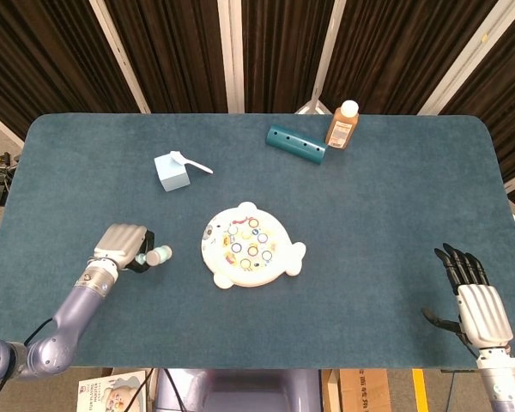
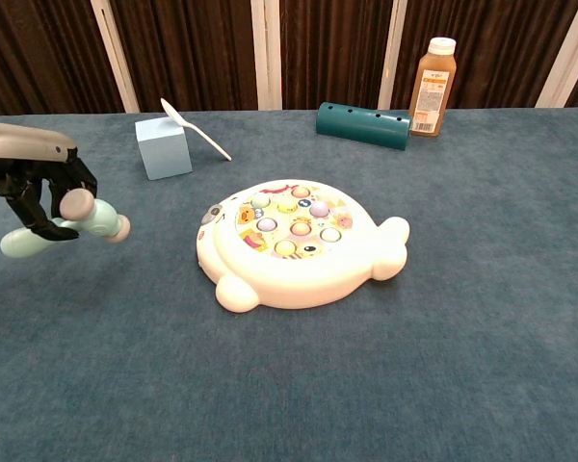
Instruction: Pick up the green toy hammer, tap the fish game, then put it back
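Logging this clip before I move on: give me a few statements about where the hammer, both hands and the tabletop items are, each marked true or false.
1. The left hand holds the green toy hammer off the table. True.
2. The hammer head is touching the fish game. False: it is well to the left of the game, apart from it.
3. The right hand holds nothing. True.
4. The white spoon lies on the fish game. False: it rests on the light blue box.
5. The juice bottle stands upright beside the teal tube. True.
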Robot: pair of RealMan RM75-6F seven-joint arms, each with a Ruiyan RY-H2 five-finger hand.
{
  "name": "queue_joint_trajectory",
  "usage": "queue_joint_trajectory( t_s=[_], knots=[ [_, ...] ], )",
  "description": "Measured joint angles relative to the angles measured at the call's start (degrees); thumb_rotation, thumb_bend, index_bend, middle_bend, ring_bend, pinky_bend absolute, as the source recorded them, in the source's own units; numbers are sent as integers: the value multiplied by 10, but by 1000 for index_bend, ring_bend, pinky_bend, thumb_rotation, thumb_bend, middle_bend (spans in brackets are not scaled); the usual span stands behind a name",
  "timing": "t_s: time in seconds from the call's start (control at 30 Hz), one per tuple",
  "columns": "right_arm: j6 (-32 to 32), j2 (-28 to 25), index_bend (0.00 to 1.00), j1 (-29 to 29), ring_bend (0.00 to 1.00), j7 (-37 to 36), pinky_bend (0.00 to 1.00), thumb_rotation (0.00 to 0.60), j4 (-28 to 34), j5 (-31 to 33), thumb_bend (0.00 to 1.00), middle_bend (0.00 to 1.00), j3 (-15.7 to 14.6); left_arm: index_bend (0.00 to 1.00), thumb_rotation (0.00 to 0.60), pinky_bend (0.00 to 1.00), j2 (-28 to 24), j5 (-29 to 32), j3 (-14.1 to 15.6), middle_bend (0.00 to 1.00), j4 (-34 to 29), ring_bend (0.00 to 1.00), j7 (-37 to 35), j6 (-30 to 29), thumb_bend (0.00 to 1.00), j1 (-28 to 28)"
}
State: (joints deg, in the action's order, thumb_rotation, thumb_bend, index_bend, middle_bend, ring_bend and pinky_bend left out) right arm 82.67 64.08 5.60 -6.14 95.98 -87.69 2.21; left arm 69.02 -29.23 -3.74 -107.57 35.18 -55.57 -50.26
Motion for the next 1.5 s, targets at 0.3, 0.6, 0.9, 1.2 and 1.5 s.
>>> queue_joint_trajectory(
  t_s=[0.3,0.6,0.9,1.2,1.5],
  knots=[
    [1,0,0,0,0,1,0,600,-1,-1,185,0,0,638,600,510,31,-43,17,565,49,426,-22,6,674,15],
    [-1,0,0,0,0,0,0,600,-2,1,185,0,0,634,600,510,56,-46,26,564,79,426,-18,16,674,12],
    [-1,0,0,0,0,0,0,600,-2,0,185,0,0,620,600,504,54,-43,32,560,90,424,-26,45,673,7],
    [-1,1,0,0,0,1,0,600,-2,0,185,0,0,586,600,499,62,-44,39,533,111,402,-31,52,637,6],
    [-1,0,0,0,0,0,0,600,-2,-1,185,0,-1,564,600,475,66,-37,42,498,119,374,-25,43,607,5]
  ],
)
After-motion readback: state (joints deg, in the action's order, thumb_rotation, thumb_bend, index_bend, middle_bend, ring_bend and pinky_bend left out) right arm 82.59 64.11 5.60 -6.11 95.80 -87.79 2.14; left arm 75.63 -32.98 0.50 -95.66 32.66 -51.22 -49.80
